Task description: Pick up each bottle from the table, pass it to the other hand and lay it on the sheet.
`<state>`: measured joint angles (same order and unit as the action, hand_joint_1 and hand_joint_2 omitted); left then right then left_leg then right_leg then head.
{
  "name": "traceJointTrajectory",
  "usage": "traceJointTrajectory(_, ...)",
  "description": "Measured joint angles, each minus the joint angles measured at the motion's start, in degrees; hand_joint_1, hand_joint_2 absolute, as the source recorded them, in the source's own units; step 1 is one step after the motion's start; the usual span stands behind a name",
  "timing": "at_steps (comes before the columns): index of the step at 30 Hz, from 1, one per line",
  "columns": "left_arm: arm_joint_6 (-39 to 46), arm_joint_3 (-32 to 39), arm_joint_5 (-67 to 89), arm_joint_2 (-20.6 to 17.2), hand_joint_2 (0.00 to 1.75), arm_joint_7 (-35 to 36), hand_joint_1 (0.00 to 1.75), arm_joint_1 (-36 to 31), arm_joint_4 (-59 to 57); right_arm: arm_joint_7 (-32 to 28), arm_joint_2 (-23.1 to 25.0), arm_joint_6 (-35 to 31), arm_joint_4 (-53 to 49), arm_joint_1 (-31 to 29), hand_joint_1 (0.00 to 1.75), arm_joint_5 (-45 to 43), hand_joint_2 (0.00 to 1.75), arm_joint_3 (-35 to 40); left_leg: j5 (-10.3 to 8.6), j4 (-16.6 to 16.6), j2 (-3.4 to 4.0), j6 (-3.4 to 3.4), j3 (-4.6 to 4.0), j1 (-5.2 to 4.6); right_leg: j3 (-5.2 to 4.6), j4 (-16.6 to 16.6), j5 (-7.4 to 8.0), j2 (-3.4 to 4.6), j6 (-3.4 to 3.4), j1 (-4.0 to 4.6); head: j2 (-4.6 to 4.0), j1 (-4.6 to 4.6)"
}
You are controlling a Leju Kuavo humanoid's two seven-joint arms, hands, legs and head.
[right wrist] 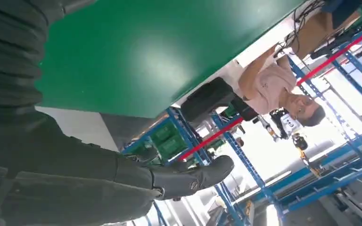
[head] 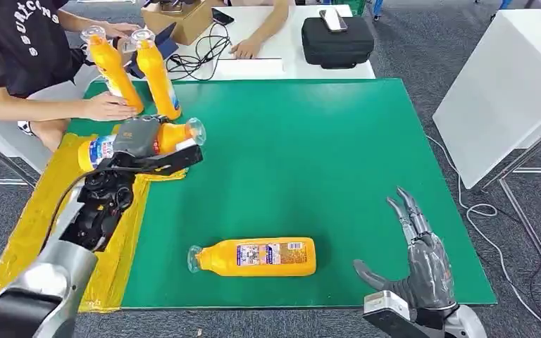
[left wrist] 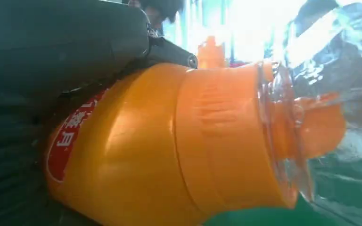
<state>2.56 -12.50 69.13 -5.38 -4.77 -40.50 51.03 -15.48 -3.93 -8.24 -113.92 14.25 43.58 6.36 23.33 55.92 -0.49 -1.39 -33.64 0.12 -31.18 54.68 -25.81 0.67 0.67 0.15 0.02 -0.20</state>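
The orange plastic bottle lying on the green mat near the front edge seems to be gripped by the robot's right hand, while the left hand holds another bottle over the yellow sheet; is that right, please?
Not quite. The head view shows the orange plastic bottle lying free on the green mat; the right hand is open beside it, apart from it. The rest stands: the left hand holds another orange bottle over the yellow sheet.

The left arm (head: 77, 232) is silver at the forearm, turning to black jointed parts toward the wrist, with a thin black cable looping along its outer side. The left hand (head: 137, 137) has a grey back and dark fingers. The right hand (head: 423, 264) is grey with slim, segmented dark-grey fingers and a thick grey thumb; its wrist carries a silver block (rounded at the corners). The right hand has a dark ribbed cover (right wrist: 9, 61) and a glossy dark fingertip (right wrist: 202, 174)
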Motion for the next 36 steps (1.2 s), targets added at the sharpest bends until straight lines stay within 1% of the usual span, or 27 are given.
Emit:
traceJointTrajectory(4, -0.2, 0.0, -0.1, -0.6, 1.75, -0.1, 1.75, -3.0, -5.4, -0.2, 0.2, 0.1, 0.0, 0.0, 0.0, 0.0, 1.75, -0.7, 0.0, 0.0, 0.0, 0.0, 0.0, 0.0, 0.0, 0.0, -0.01, -0.01, 0.0, -0.01, 0.0, -0.02)
traceJointTrajectory(12, -0.2, 0.0, -0.1, -0.8, 1.75, 0.0, 1.75, -4.9, -9.7, -0.3, 0.4, 0.2, 0.0, 0.0, 0.0, 0.0, 1.75, -1.1, 0.01, 0.0, 0.0, 0.0, -0.03, -0.01, 0.0, 0.0, -0.01, -0.01, 0.0, -0.02, 0.0, -0.04)
traceJointTrajectory(14, -0.3, 0.0, 0.8, -1.0, 1.75, 1.7, 1.75, -5.7, -11.3, -0.7, 0.6, 0.5, 0.0, -0.1, 0.0, -0.4, 1.75, -1.1, 0.0, 0.0, 0.0, 0.0, -0.03, -0.01, 0.01, 0.0, -0.01, -0.02, 0.01, -0.01, 0.0, -0.02)
traceJointTrajectory(19, -1.8, 0.0, 1.5, -1.9, 1.75, 3.0, 1.75, -8.0, -15.5, -1.2, 1.1, 1.7, 0.7, -1.5, 0.0, -0.9, 1.75, -1.1, 0.0, 0.0, 0.0, 0.01, -0.02, 0.0, 0.02, 0.0, -0.01, -0.01, 0.0, 0.01, 0.0, -0.04)
traceJointTrajectory(23, -3.0, 0.0, 2.5, -2.8, 1.75, 2.8, 1.75, -8.3, -18.5, -1.2, 1.7, 1.3, 1.4, -2.3, 0.0, 0.5, 1.75, -1.0, 0.0, 0.0, 0.0, 0.01, -0.03, 0.01, 0.0, 0.0, -0.01, -0.01, 0.0, 0.01, 0.0, -0.02)
traceJointTrajectory(24, -3.2, 0.0, 2.6, -2.9, 1.75, 2.6, 1.41, -8.4, -19.3, -1.1, 1.8, 1.1, 1.6, -2.5, 0.0, 0.6, 1.75, -1.0, 0.0, 0.0, -0.02, 0.01, -0.03, 0.01, 0.01, 0.0, -0.02, -0.01, 0.0, 0.01, 0.0, -0.04)
traceJointTrajectory(25, -3.3, 0.0, 2.8, -2.9, 1.75, 2.5, 0.63, -8.3, -19.7, -1.0, 2.0, 1.1, 1.7, -2.7, 0.0, 0.7, 1.75, -1.0, 0.0, 0.0, -0.03, 0.01, -0.04, 0.01, 0.01, 0.0, -0.02, -0.02, 0.0, 0.01, 0.0, -0.02)
traceJointTrajectory(26, -3.5, 0.0, 2.9, -2.9, 1.75, 2.4, 0.16, -8.3, -20.3, -0.9, 2.0, 1.2, 1.8, -2.8, 0.0, 0.7, 1.75, -1.0, 0.0, 0.0, -0.04, 0.01, -0.06, 0.01, 0.01, 0.0, -0.02, -0.02, 0.0, 0.01, 0.0, -0.02)
traceJointTrajectory(27, -3.7, 0.0, 2.9, -2.9, 1.75, 2.4, 0.0, -8.3, -20.8, -0.9, 2.0, 1.2, 1.9, -3.0, 0.0, 0.7, 1.75, -1.0, 0.0, 0.0, -0.03, 0.01, -0.06, 0.01, 0.01, 0.0, -0.02, -0.02, 0.0, 0.01, 0.0, -0.02)
traceJointTrajectory(36, -5.5, 0.0, 4.8, -3.0, 1.75, 4.1, 0.0, -8.3, -24.2, 0.5, 2.6, 1.2, 3.1, -4.1, 0.0, 3.3, 1.75, -0.8, -0.01, 0.0, -0.07, 0.01, -0.06, 0.0, 0.02, 0.0, -0.02, -0.04, 0.0, -0.01, 0.0, 0.0)
